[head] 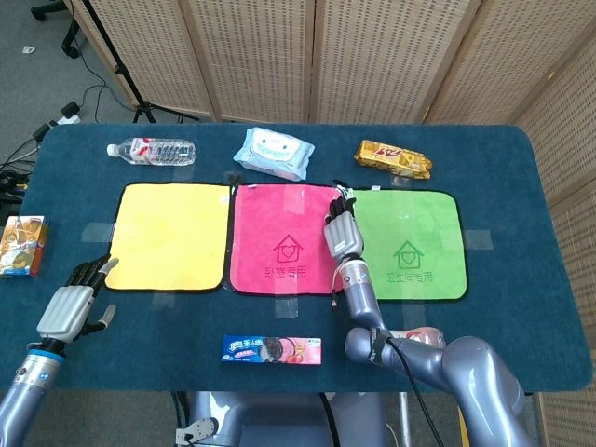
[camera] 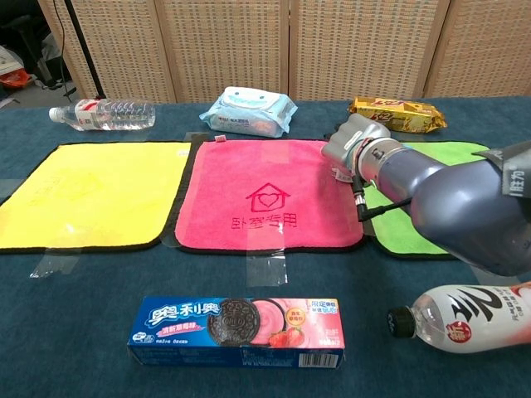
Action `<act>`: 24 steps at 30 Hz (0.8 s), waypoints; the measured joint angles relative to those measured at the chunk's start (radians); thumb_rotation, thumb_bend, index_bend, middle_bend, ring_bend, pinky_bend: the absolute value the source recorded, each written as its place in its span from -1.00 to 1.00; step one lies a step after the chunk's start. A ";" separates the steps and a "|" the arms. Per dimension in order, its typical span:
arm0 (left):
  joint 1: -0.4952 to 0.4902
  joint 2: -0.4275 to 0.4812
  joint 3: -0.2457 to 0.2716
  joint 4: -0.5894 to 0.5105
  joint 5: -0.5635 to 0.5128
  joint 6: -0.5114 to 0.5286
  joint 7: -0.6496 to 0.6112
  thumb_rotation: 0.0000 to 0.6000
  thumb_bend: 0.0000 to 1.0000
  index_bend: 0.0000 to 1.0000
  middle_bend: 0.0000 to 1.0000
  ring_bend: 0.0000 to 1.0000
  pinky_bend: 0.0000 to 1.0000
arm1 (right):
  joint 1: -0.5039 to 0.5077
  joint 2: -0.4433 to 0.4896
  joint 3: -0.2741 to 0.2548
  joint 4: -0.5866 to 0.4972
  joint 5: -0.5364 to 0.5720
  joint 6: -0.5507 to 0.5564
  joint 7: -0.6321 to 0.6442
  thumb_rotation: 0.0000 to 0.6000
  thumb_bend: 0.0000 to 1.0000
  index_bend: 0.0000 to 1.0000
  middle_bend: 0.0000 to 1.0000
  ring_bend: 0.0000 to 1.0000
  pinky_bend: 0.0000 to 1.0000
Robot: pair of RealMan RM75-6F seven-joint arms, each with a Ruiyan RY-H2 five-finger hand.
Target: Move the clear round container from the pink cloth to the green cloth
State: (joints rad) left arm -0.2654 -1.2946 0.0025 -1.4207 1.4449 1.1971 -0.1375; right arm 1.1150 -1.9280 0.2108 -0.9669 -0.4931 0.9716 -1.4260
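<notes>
My right hand (head: 341, 229) (camera: 352, 146) hovers over the seam between the pink cloth (head: 279, 237) (camera: 257, 199) and the green cloth (head: 410, 242) (camera: 394, 233). Its fingers curl downward around the clear round container (camera: 338, 172), of which only a pale sliver shows under the palm in the chest view. The head view does not show the container plainly. My left hand (head: 71, 304) hovers just above the table near the front left corner, beside the yellow cloth (head: 170, 236), fingers loosely apart and holding nothing.
Along the back lie a water bottle (head: 149, 149), a wipes pack (head: 273, 152) and a golden snack bag (head: 393, 158). An Oreo box (camera: 236, 332) and a lying drink bottle (camera: 460, 319) sit at the front edge. A small carton (head: 23, 245) is at far left.
</notes>
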 measured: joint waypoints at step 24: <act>0.002 0.002 0.004 -0.011 0.009 0.008 0.008 1.00 -0.10 -1.00 -1.00 -1.00 -0.91 | -0.051 0.048 -0.023 -0.025 0.055 0.030 -0.019 1.00 0.52 -0.67 -0.86 -1.00 -0.73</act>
State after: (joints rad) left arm -0.2637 -1.2927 0.0066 -1.4316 1.4535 1.2053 -0.1291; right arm 1.0635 -1.8805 0.1878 -0.9919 -0.4382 1.0012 -1.4455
